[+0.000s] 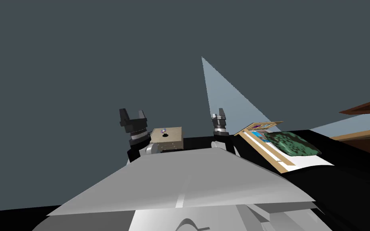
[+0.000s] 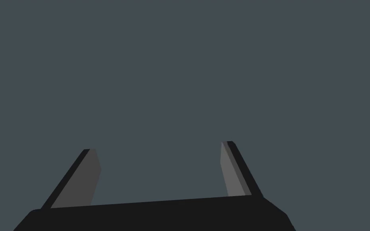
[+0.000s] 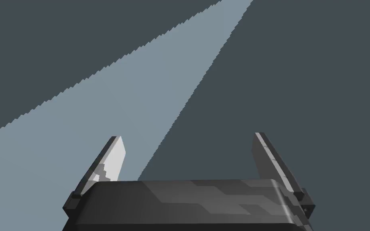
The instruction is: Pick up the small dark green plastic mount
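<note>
The small dark mount (image 1: 164, 135) sits on a tan block (image 1: 174, 141) at 12 o'clock, close ahead and between both arms. The left jaws at 11 o'clock and the right jaws at 1 o'clock stand spread, holding nothing. A green mottled cushion (image 1: 292, 145) lies at 2 o'clock.

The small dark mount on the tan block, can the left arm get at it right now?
Probably, after re-aiming. The mount sits uncovered on the block, the left gripper close beside it, fingers open. But that gripper faces a grey wall, not the mount.
</note>
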### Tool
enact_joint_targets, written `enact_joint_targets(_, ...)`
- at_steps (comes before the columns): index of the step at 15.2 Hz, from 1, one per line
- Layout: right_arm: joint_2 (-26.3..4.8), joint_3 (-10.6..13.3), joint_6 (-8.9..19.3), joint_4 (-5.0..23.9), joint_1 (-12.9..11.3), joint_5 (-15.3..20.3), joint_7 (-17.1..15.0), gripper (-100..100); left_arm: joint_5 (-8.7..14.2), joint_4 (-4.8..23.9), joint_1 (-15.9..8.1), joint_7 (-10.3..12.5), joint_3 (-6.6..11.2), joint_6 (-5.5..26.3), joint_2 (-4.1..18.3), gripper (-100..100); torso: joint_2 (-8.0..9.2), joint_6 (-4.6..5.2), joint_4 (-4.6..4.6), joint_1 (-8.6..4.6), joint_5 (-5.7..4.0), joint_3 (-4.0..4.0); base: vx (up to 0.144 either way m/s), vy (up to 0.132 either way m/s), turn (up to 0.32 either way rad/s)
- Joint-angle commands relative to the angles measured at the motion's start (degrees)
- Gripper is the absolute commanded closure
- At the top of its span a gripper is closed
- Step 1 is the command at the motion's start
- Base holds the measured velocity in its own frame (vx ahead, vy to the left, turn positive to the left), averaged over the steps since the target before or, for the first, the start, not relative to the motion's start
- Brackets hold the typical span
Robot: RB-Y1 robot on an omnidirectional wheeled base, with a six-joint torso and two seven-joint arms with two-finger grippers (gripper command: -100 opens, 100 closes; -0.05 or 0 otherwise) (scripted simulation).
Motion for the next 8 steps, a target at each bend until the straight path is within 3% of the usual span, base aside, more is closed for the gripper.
enact_joint_targets(1,0.00,0.00,0.00,0.00,0.00,0.00,0.00,0,0.11,0.87,-0.41,0.01,0.10,0.63,1.99,-100,0.00,0.00,0.00,0.00,0.00,0.00,-0.002,0.003,-0.023)
enact_joint_targets(2,0.00,0.00,0.00,0.00,0.00,0.00,0.00,0,0.23,1.75,-0.83,0.01,0.21,1.26,3.43,-100,0.00,0.01,0.00,0.02,0.00,0.00,-0.007,0.010,-0.059)
enact_joint_targets(3,0.00,0.00,0.00,0.00,0.00,0.00,0.00,0,0.23,1.75,-0.83,0.01,0.21,1.26,3.43,-100,0.01,0.01,0.00,0.05,0.01,0.01,-0.008,0.016,-0.042)
enact_joint_targets(6,0.00,0.00,0.00,0.00,-0.01,0.00,0.00,0,0.79,5.69,-2.87,0.04,0.72,4.35,7.72,-100,0.02,0.02,0.00,0.13,0.03,0.01,-0.015,0.026,-0.104)
enact_joint_targets(8,0.00,0.00,0.00,0.00,0.00,0.00,0.00,0,1.04,7.68,-3.79,0.05,0.95,5.74,9.02,-100,0.06,0.00,0.01,0.17,0.04,0.03,-0.018,0.032,-0.008)
